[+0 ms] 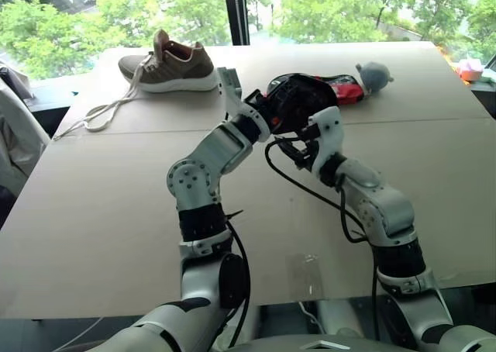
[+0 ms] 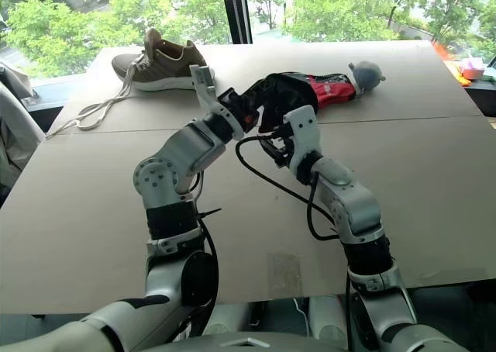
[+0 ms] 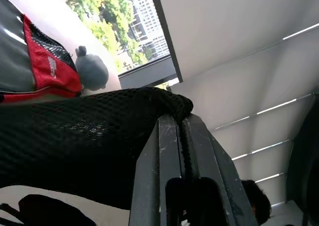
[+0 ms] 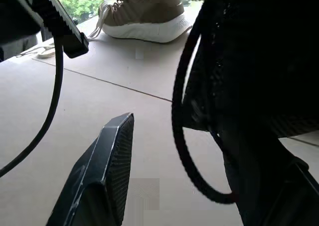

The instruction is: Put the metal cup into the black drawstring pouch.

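A: Where is the black drawstring pouch [image 1: 298, 100]?

B: Lifted above the cardboard-covered table [image 1: 108, 205], with the left gripper [image 3: 182, 124] pinching its mesh edge, fingers pressed together. Its cord [image 4: 182, 136] dangles in a loop.

A: And the right gripper [image 2: 273, 146]?

B: Just beneath the pouch, fingers spread, one finger [image 4: 107, 166] hovering over the table. I cannot see the metal cup.

A: What lies around the pouch?

B: Right behind it, a grey-and-red fabric item [image 1: 341, 88] with a grey plush toy [image 1: 374, 74]. Well off to its left, a tan sneaker [image 1: 172, 63] with trailing laces.
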`<state>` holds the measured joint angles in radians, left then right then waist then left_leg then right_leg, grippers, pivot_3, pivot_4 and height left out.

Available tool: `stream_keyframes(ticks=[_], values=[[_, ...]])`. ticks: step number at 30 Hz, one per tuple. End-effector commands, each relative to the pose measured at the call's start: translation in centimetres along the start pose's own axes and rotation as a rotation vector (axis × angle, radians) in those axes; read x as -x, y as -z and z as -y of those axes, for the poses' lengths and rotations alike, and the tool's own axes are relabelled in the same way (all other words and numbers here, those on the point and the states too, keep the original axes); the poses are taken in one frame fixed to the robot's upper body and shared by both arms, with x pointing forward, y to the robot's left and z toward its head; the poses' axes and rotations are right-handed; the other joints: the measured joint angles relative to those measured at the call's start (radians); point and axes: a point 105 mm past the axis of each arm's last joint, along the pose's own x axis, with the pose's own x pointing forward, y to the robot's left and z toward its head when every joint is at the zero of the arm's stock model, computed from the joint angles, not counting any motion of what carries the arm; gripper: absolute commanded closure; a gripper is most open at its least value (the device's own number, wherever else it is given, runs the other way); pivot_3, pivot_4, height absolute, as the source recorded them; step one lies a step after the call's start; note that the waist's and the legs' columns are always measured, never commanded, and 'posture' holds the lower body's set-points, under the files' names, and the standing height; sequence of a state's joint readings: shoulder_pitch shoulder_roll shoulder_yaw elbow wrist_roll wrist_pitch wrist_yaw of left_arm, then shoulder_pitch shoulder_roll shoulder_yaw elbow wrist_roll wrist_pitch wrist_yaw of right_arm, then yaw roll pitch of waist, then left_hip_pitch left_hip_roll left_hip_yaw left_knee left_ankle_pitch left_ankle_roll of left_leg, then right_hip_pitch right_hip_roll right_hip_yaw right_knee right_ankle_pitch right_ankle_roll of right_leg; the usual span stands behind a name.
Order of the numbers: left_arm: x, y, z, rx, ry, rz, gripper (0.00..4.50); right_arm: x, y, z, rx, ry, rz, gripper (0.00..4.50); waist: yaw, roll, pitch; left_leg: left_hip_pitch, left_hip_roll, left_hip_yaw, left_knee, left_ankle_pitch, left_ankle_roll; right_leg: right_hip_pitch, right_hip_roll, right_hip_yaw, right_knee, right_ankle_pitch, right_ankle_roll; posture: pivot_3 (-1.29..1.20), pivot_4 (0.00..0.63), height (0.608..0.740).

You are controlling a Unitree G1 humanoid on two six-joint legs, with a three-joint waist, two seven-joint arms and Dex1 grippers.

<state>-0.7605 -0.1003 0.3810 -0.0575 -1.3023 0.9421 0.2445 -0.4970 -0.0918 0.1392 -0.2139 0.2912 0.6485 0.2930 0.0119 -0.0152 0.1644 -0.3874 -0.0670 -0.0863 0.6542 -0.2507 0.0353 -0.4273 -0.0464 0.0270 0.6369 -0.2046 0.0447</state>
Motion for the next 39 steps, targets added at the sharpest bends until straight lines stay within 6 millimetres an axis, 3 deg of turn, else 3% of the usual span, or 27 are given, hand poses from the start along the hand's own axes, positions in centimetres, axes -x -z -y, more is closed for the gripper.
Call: stream_keyframes(ticks=[1, 7, 13, 21, 26, 32, 35, 37, 39], values=[[-0.2, 0.0, 1.4, -0.005, 0.054, -0.004, 4.50, 0.1, -1.8, 0.3, 0.018, 0.024, 0.072, 1.77, 0.000, 0.000, 0.000, 0.000, 0.000, 0.000, 0.000, 0.000, 0.000, 0.000, 0.000, 0.000, 0.000, 0.000, 0.000, 0.00, 0.150, 0.740], [-0.1, -0.1, 1.5, -0.001, 0.057, -0.006, 4.50, -0.1, -2.2, -0.1, 0.005, 0.000, 0.089, 1.77, 0.000, 0.000, 0.000, 0.000, 0.000, 0.000, 0.000, 0.000, 0.000, 0.000, 0.000, 0.000, 0.000, 0.000, 0.000, 0.00, 0.150, 0.740], [-0.1, -0.2, 1.4, -0.001, 0.055, -0.003, 4.50, -0.2, -2.4, 0.0, 0.007, 0.003, 0.100, 4.48, -0.001, 0.000, 0.000, 0.000, 0.000, 0.000, 0.000, 0.000, 0.000, 0.000, 0.000, 0.000, 0.001, 0.000, 0.000, 0.00, 0.150, 0.740], [-0.1, -0.2, 1.2, 0.008, 0.050, 0.002, 4.50, 0.2, -2.1, -0.2, 0.034, -0.019, 0.082, 4.48, -0.001, 0.000, 0.000, 0.000, 0.000, 0.000, 0.000, 0.000, 0.000, 0.000, 0.000, 0.000, 0.001, 0.000, 0.000, 0.00, 0.150, 0.740], [0.3, -2.6, 0.8, -0.024, 0.044, 0.108, 4.50, 2.5, -1.2, -0.3, 0.133, -0.128, -0.023, 4.48, 0.000, 0.000, 0.000, 0.000, 0.000, 0.000, 0.000, 0.000, 0.000, 0.000, 0.000, 0.000, 0.000, 0.000, 0.000, 0.00, 0.150, 0.740], [1.5, -4.1, 1.7, -0.105, 0.143, 0.172, 4.50, 4.9, -2.4, 4.1, 0.461, -0.064, -0.136, 4.48, 0.001, 0.000, 0.000, -0.001, 0.000, 0.001, 0.000, 0.000, 0.000, -0.001, 0.000, 0.000, 0.000, 0.000, 0.000, 0.00, 0.150, 0.740], [2.0, -3.7, 2.5, -0.121, 0.195, 0.150, 3.67, 5.3, -4.3, 5.7, 0.640, -0.033, -0.151, 4.50, -0.001, 0.000, 0.000, -0.002, 0.000, 0.001, 0.000, 0.000, 0.000, -0.002, 0.000, 0.001, 0.000, 0.000, 0.000, 0.00, 0.150, 0.740], [2.1, -3.3, 2.4, -0.153, 0.189, 0.124, 2.80, 5.4, -5.2, 6.4, 0.731, -0.020, -0.158, 4.50, -0.001, 0.000, 0.000, -0.002, 0.001, 0.002, 0.000, 0.000, 0.000, -0.002, -0.001, 0.001, 0.000, 0.000, 0.000, 0.00, 0.150, 0.740], [2.3, -3.2, 1.4, -0.225, 0.135, 0.093, 1.84, 5.5, -6.8, 7.9, 0.980, 0.004, -0.181, 4.50, -0.001, 0.000, 0.000, -0.002, 0.001, 0.002, 0.000, 0.000, 0.000, -0.002, -0.002, 0.001, 0.000, 0.000, 0.000, 0.00, 0.150, 0.740]])
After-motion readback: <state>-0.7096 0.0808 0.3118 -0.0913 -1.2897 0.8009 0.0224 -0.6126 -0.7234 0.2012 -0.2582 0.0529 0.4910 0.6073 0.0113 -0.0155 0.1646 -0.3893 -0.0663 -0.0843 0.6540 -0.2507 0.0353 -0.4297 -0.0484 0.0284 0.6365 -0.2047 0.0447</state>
